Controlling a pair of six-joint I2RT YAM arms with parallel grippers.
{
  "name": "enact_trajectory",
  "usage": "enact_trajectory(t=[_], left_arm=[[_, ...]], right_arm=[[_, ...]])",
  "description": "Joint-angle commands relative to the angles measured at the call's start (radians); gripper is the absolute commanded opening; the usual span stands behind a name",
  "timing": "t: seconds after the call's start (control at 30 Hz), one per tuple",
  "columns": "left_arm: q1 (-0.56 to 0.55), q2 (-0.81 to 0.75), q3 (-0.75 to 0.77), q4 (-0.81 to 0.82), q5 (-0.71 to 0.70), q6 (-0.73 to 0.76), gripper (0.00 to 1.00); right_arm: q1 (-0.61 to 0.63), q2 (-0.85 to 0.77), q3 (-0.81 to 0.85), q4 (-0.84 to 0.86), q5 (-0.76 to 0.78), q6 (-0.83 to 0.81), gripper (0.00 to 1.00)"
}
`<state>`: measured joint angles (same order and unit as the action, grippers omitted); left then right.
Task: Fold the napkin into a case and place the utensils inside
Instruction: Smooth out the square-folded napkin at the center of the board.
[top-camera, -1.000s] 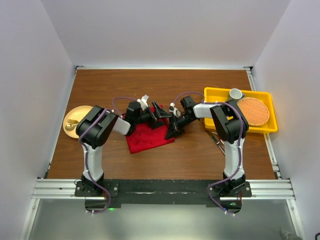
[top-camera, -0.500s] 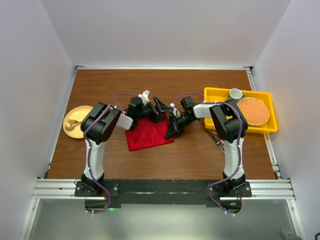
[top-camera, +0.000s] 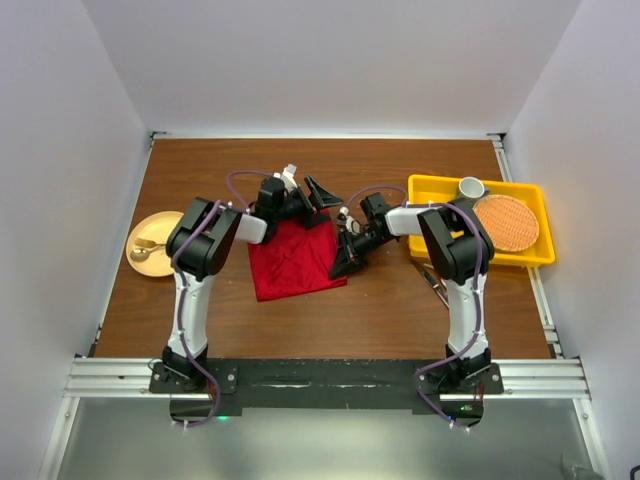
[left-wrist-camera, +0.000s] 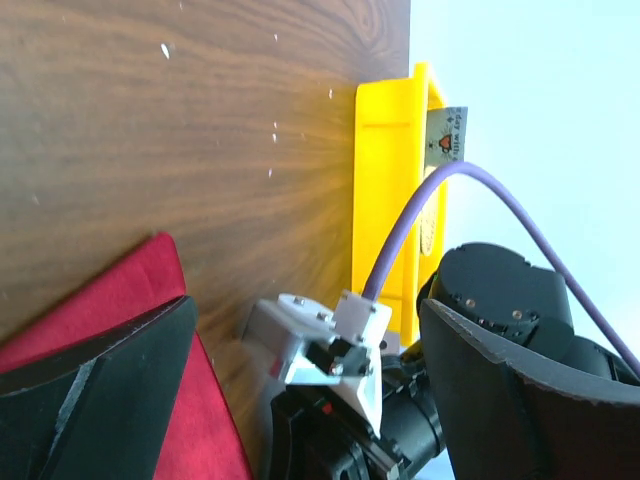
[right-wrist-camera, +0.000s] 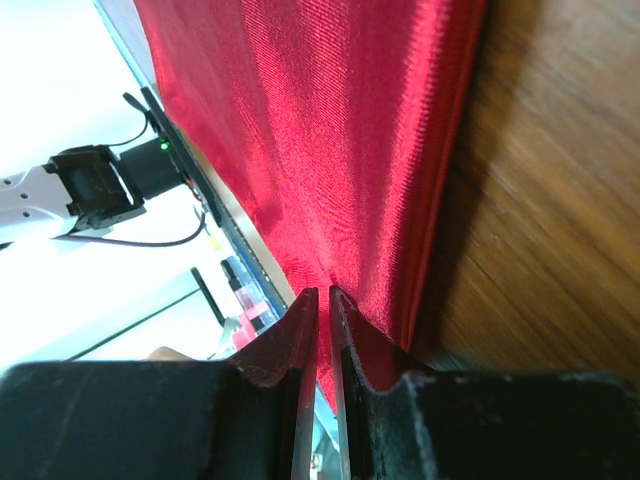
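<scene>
Napkin (top-camera: 290, 265): is lying loosely on the surface (top-camera: 200, 180), between the two arms.
Left tool (top-camera: 305, 198): is hanging wide open at its far edge, gripping nothing.
Right tool (right-wrist-camera: 322, 300): is pinching its right edge.

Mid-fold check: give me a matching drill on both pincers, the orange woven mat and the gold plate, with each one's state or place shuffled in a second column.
Column one:
1. left pincer
2. right pincer
3. orange woven mat
4. gold plate

Column two:
A. shut on the edge of the napkin
B. lying in the yellow tray
C. open, nothing between its jaws
D. on the left side of the table, outside the tray

Pairs: 1-C, 2-A, 3-B, 4-D
</scene>
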<state>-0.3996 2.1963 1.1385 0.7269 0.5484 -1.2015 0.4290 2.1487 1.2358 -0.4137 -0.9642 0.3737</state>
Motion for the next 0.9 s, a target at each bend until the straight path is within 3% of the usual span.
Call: enact_trajectory(t=[0.0, 0.13, 0.2, 0.4, 0.6, 0.73, 0.87], left_arm=[[0.021, 0.054, 0.044, -0.092, -0.065, 0.065, 1.0], [0.021, 0.057, 0.04, -0.118, -0.056, 0.086, 1.0], [0.021, 0.048, 0.027, -0.119, -0.053, 0.095, 1.0], [0.021, 0.029, -0.013, -0.104, -0.041, 0.102, 1.0], [0.022, 0.028, -0.023, -0.107, -0.03, 0.118, 1.0], [0.022, 0.023, -0.029, -0.106, -0.025, 0.122, 1.0], [0.024, 0.02, -0.029, -0.106, -0.025, 0.125, 1.0]], right_arm=[[0.01, 0.054, -0.009, -0.027, 0.156, -0.064, 0.17], [0.008, 0.008, 0.007, -0.039, 0.139, -0.065, 0.25], [0.01, -0.021, 0.02, -0.062, 0.125, -0.079, 0.35], [-0.019, -0.121, 0.099, -0.279, 0.122, -0.196, 0.56], [-0.062, -0.171, 0.137, -0.502, 0.119, -0.355, 0.59], [-0.072, -0.187, 0.178, -0.385, 0.02, -0.279, 0.58], [-0.068, -0.167, 0.133, -0.145, -0.08, -0.022, 0.54]])
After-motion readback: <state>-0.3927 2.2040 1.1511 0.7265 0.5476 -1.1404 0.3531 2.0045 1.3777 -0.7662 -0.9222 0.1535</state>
